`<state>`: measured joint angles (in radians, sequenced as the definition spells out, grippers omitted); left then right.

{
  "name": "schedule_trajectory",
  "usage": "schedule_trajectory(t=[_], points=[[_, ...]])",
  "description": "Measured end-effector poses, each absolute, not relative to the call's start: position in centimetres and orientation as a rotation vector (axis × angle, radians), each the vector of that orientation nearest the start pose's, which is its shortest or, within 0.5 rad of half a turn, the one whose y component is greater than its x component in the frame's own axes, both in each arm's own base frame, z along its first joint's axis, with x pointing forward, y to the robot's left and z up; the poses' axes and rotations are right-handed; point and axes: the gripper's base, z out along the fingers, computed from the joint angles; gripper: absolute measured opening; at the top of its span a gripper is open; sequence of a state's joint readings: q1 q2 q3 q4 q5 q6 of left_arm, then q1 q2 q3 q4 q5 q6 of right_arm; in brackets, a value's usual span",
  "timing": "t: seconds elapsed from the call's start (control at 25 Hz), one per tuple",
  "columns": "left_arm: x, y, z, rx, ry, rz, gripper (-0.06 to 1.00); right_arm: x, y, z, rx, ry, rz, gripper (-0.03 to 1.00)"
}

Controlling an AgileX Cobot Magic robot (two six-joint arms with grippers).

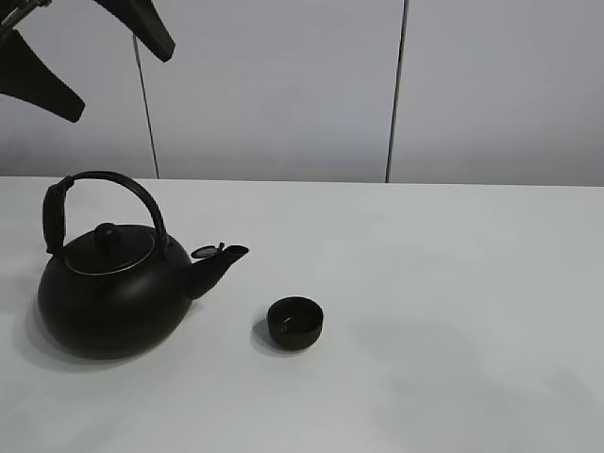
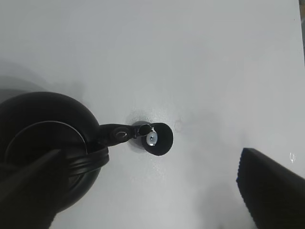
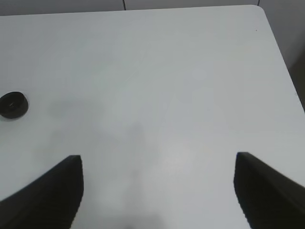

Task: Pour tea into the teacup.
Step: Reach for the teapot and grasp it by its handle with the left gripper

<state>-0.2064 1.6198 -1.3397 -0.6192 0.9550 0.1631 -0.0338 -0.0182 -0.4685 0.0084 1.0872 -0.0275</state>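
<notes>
- Both sets of jaws stand wide apart and hold nothing. The left gripper hangs high above the kettle, and the right gripper hovers over bare table.
- We find the teacup upright on the table, near the tip of the spout but clear of it. No stream of tea is visible, and we cannot tell whether the cup holds any.
- We judge the kettle rigid and heavy, more so if full. The grip belongs at the top of the arched handle, which leans away from the spout and may pivot.
- We judge the teacup light, hard and easily nudged. It needs no gripping, only a slow, careful tilt of the kettle over its small mouth.
</notes>
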Motion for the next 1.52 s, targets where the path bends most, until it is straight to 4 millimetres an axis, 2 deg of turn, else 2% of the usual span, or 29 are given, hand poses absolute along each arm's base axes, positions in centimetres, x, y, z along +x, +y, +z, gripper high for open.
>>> schedule_trajectory(t=[0.52, 0.68, 0.84, 0.96, 1.08, 1.32, 1.52], points=[[33.5, -10.8, 31.2, 0.116, 2.53, -0.773, 0.69, -0.5, 0.1, 26.6, 0.006, 2.082, -0.027, 0.59], [33.3, -10.5, 32.8, 0.175, 2.357, -0.637, 0.69, -0.5, 0.1, 26.7, 0.006, 2.081, -0.027, 0.59], [31.0, -10.3, 33.6, 0.206, 2.11, -0.472, 0.69, -0.5, 0.1, 26.7, 0.006, 2.081, -0.027, 0.59], [28.8, -10.0, 31.2, 0.188, 1.997, -0.369, 0.69, -0.5, 0.1, 26.7, 0.006, 2.081, -0.027, 0.59], [26.6, -9.5, 27.8, 0.171, 1.924, -0.267, 0.69, -0.5, 0.1, 26.7, 0.006, 2.081, -0.027, 0.59], [23.2, -8.4, 23.9, 0.209, 1.699, -0.108, 0.69, -0.5, 0.1, 26.7, 0.006, 2.081, -0.027, 0.59], [20.3, -7.3, 20.9, 0.247, 1.667, -0.104, 0.69, -0.5, 0.1, 26.7, 0.006, 2.081, -0.027, 0.59]])
